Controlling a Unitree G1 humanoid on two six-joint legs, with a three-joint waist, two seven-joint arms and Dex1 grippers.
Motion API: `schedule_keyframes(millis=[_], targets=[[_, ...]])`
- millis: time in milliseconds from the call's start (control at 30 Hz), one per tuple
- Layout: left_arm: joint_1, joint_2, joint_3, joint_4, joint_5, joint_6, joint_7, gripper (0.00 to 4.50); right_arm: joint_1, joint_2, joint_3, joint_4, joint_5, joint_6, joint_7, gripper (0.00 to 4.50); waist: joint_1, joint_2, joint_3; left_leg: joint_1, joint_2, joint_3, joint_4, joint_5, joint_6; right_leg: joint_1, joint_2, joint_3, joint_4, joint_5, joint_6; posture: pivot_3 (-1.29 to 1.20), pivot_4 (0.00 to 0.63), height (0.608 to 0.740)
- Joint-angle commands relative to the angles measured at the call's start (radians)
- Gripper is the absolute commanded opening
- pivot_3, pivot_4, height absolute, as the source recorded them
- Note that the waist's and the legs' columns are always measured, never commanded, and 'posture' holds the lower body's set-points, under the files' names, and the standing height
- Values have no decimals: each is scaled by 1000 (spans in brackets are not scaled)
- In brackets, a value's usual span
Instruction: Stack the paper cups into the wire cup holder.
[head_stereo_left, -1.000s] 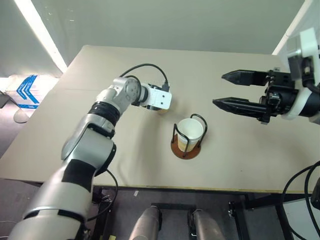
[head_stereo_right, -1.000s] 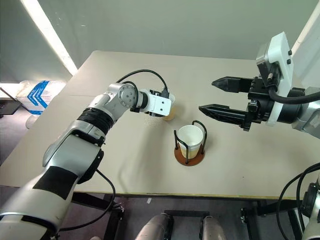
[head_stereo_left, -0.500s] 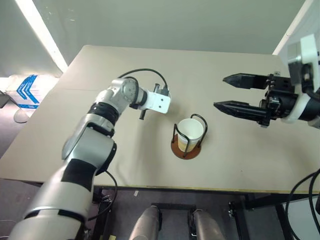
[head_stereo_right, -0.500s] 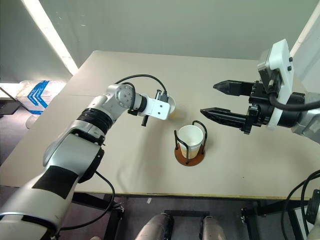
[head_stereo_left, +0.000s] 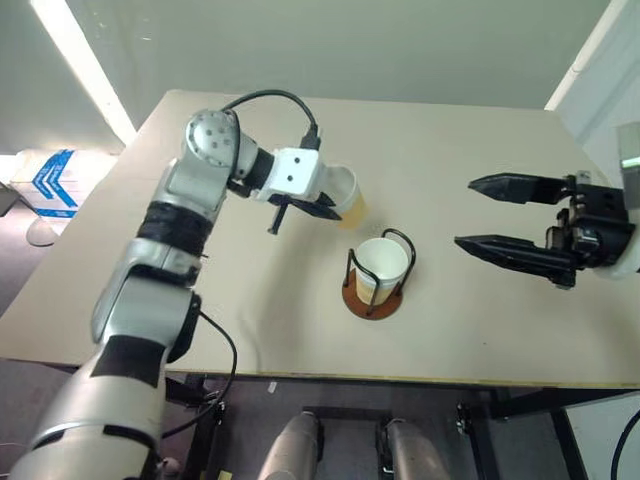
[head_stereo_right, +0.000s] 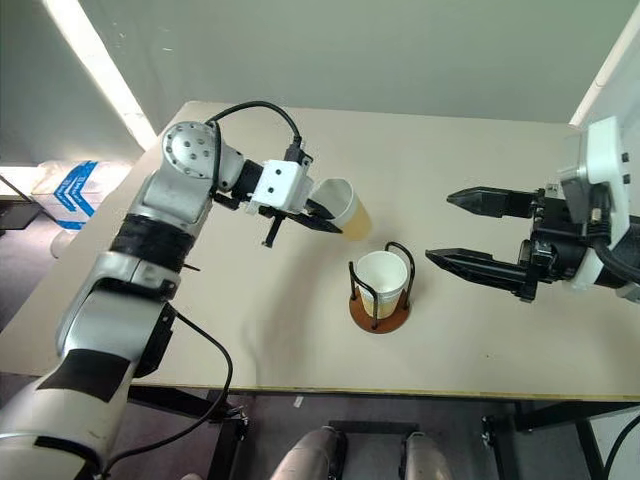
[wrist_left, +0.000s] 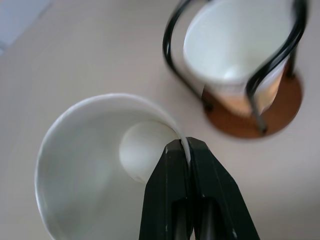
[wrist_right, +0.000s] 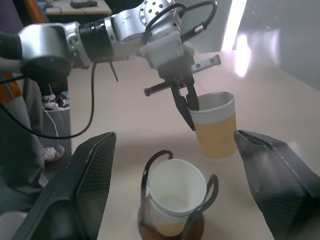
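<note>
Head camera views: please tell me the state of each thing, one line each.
Held paper cup: lifted off the table, tilted, pinched at its rim.
Wire cup holder: upright, holding a cup.
Left end effector: shut on the rim.
Right end effector: open, empty.

Looks like a robotics lab / test room. Plain beige bench (head_stereo_left: 480, 330) on a black metal frame (head_stereo_left: 520, 405), bare grey walls, grey floor, white box w/ a blue arrow marking (head_stereo_left: 55, 180). In right wrist view, a person's legs and shoes (wrist_right: 50, 102) stand by another desk w/ gear (wrist_right: 87, 6) behind.
</note>
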Motion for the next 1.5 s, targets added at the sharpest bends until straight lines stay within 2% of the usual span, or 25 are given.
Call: schedule_keyframes(millis=[33,200,400,633,1000,1300,1500], targets=[[-13,60,-25,-181,-162,169,-40,45,56,15,-87,-49,87,-37,-18,3985,-2,0,0,0,0,0,0,0,0,0,0,0,0,0,0,0,150,740],[-29,98,-75,-235,-247,244,-40,45,80,23,-112,-63,184,-71,-90,3985,-2,1,-1,2,0,0,3,-5,10,4,-1,0,-1,0,0,0,150,740],[-57,121,-155,-235,-304,240,-40,45,119,15,-110,-88,215,-109,-153,3985,-4,1,-1,3,-1,-2,8,-4,10,6,-1,1,-1,0,-7,0,150,740],[-113,79,-221,-167,-311,183,-40,45,158,3,-107,-113,237,-146,-210,3985,-3,1,-1,2,-1,-1,8,-3,11,7,-1,1,-2,1,-7,0,150,740],[-223,56,-336,-101,-373,119,-40,45,221,-5,-116,-135,249,-190,-248,3985,-2,1,-1,1,-1,-1,8,-9,12,7,-1,1,-3,-1,6,0,150,740],[-251,84,-458,-159,-464,120,-40,45,259,1,-116,-149,252,-230,-262,3985,1,1,-1,0,-2,2,9,-11,8,7,-4,1,-4,-4,10,0,150,740],[-256,86,-518,-153,-459,81,-40,45,280,0,-122,-155,251,-248,-267,3985,2,1,-1,0,-3,3,9,-12,9,7,-5,1,-5,-4,10,0,150,740]])
